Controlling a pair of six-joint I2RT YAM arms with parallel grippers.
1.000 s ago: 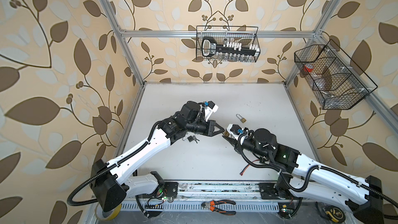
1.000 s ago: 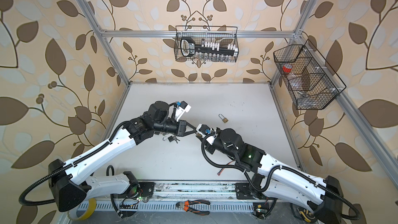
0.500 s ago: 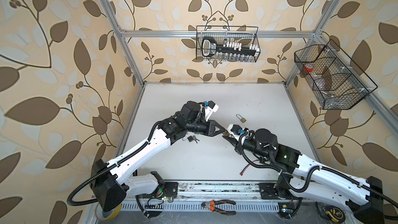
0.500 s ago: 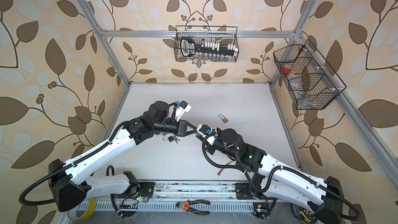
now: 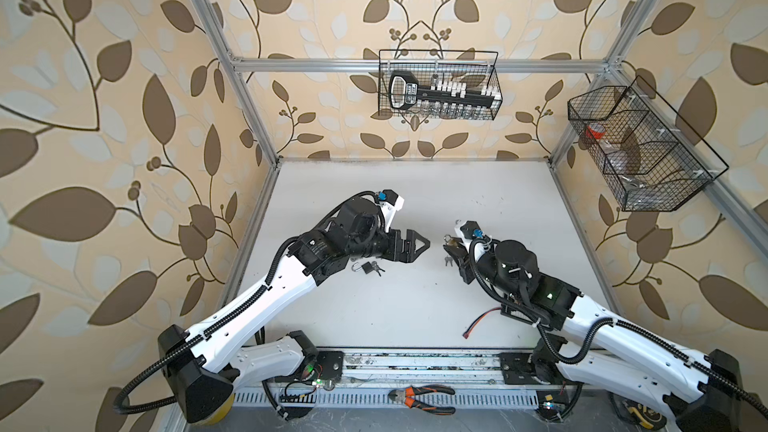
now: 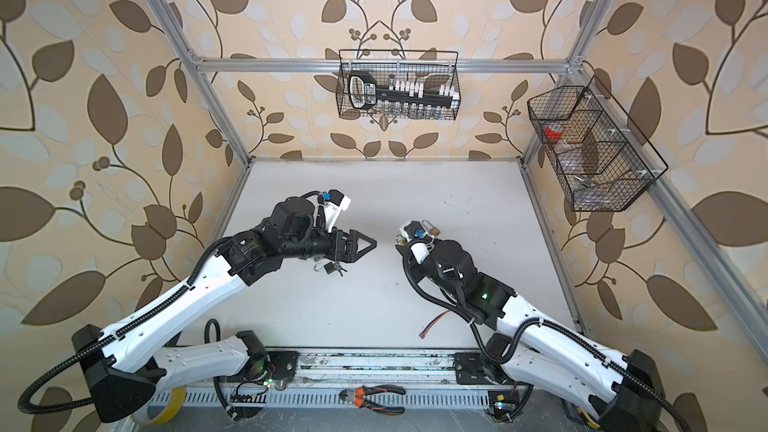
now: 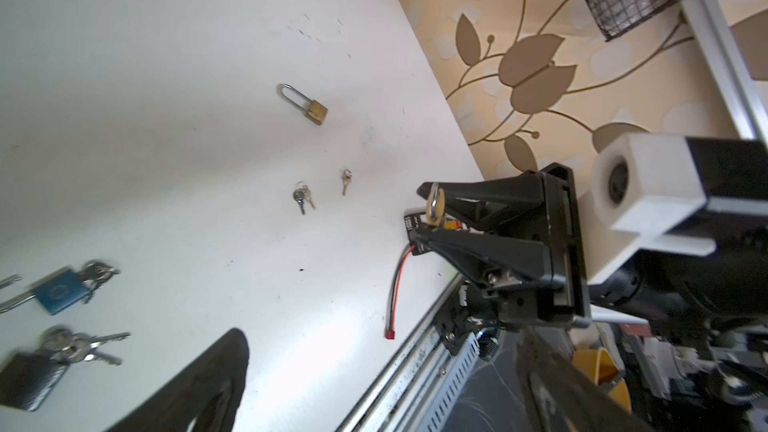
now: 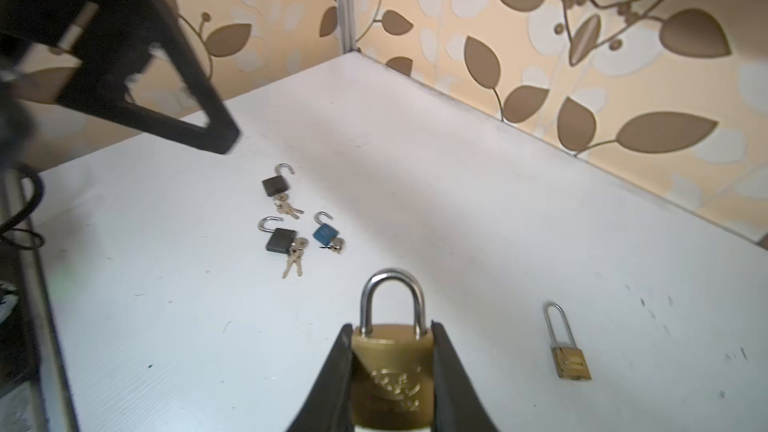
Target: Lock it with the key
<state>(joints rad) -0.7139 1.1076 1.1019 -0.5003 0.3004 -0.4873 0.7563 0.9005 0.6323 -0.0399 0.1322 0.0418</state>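
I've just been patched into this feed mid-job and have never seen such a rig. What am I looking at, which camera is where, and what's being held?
This is a two-armed robot: its left arm and right arm reach over a white table. Two pictures look down from overhead, nearly identical; the other two come from a camera on each wrist. The right gripper is clamped on a brass padlock whose shackle looks pushed in. The left gripper is open and empty. On the table lie a black padlock, a second black padlock and a blue padlock, all with open shackles and keys, a long-shackle brass padlock, loose keys, and a red-and-black wire.
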